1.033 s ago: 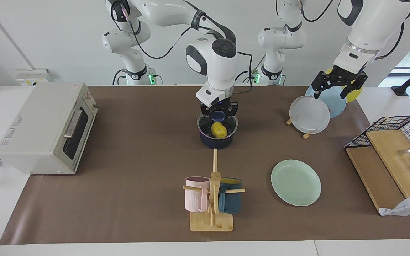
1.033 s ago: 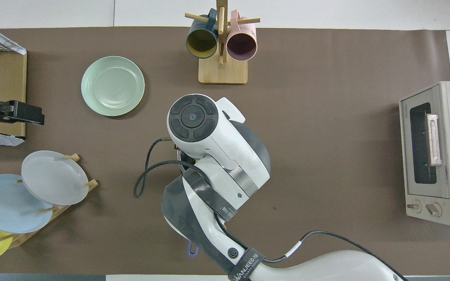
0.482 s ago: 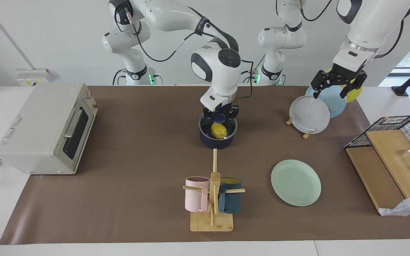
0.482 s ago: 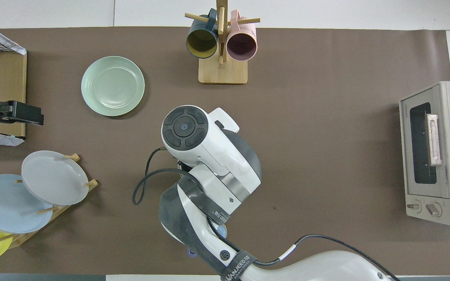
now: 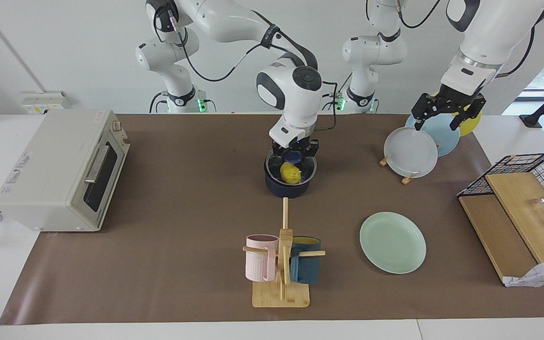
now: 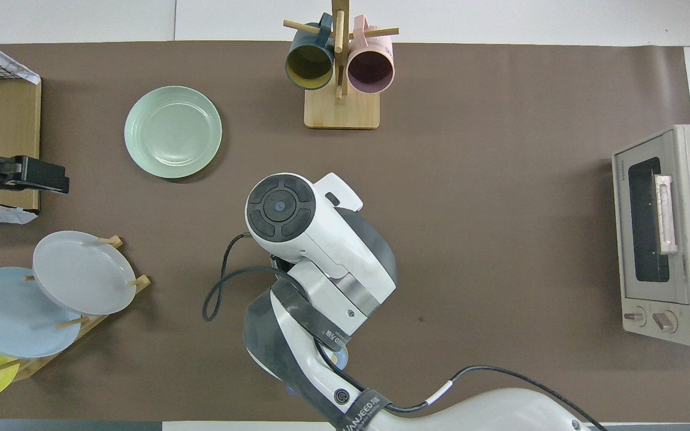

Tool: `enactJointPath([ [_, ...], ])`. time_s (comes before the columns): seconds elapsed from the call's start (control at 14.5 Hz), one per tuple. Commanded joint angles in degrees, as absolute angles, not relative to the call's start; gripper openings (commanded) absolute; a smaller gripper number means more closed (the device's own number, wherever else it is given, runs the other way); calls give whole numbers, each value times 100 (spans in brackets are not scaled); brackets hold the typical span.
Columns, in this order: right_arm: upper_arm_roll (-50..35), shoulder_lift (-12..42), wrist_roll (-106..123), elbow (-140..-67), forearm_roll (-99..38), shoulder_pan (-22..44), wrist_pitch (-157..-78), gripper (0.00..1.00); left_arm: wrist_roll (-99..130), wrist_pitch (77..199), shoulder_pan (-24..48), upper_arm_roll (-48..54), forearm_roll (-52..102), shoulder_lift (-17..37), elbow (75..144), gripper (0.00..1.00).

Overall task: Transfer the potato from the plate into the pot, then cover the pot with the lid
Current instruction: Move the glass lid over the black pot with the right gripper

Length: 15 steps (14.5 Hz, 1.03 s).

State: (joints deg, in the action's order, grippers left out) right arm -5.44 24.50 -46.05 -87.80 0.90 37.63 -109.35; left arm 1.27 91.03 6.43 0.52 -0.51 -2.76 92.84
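Note:
The dark blue pot (image 5: 287,187) stands at the middle of the mat with the yellow potato (image 5: 291,173) inside it. The clear glass lid (image 5: 307,166) lies at the pot's rim, over the potato. My right gripper (image 5: 294,154) is shut on the lid's blue knob (image 5: 293,155). I cannot tell whether the lid rests fully on the rim. In the overhead view the right arm hides pot, lid and potato. The mint-green plate (image 5: 392,242) (image 6: 172,131) lies bare, farther from the robots, toward the left arm's end. My left gripper (image 5: 444,115) hangs open over the plate rack.
A rack (image 5: 409,178) with grey, blue and yellow plates stands at the left arm's end, with a wire basket and wooden boards (image 5: 517,198) beside it. A toaster oven (image 5: 59,170) sits at the right arm's end. A mug tree (image 5: 282,264) stands farther out than the pot.
The right arm has shifted a little toward the robots' side and settled the lid closer onto the pot. The left gripper has stayed over the rack.

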Motion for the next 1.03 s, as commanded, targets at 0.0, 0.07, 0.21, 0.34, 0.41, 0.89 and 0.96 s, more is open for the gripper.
enactJointPath([
  [0.0,-562,2320,-4729,-9097,114,3735,-11110,0,114,8834,563,132,9,-474,9510,100],
  [0.07,-562,2320,-4729,-9097,114,3735,-11092,0,106,8772,563,123,9,-492,9510,100],
  [0.21,-562,2320,-4729,-9097,114,3727,-11057,0,106,8771,563,123,9,-492,9510,100],
  [0.34,-562,2320,-4729,-9097,114,3718,-11013,0,88,8754,563,123,9,-501,9510,100],
  [0.41,-562,2320,-4720,-9088,114,3718,-10978,0,97,8763,580,123,9,-492,9510,100],
  [0.89,-562,2312,-4729,-9088,105,3709,-10986,0,105,8780,598,123,9,-492,9501,100],
  [0.96,-562,2320,-4729,-9088,105,3709,-11004,30,114,8780,598,123,9,-492,9501,100],
])
